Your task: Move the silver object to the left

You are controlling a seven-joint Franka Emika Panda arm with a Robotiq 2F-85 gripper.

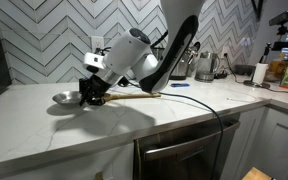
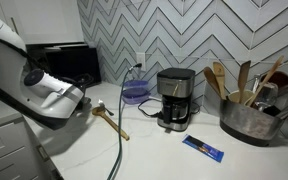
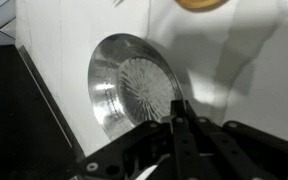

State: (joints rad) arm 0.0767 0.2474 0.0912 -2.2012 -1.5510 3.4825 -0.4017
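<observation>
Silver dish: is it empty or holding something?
Empty. In the wrist view the silver dish is held open side up by the gripper just above the white counter, and its visible patterned bottom is bare.

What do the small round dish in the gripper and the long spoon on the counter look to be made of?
Dish: metal, probably steel or aluminium. The rim is polished and mirror-like with bright reflections, and the centre looks duller and scuffed. Spoon: wood with a matte finish. It is a warm tan colour with no shine, though the grain is too small to see.
</observation>
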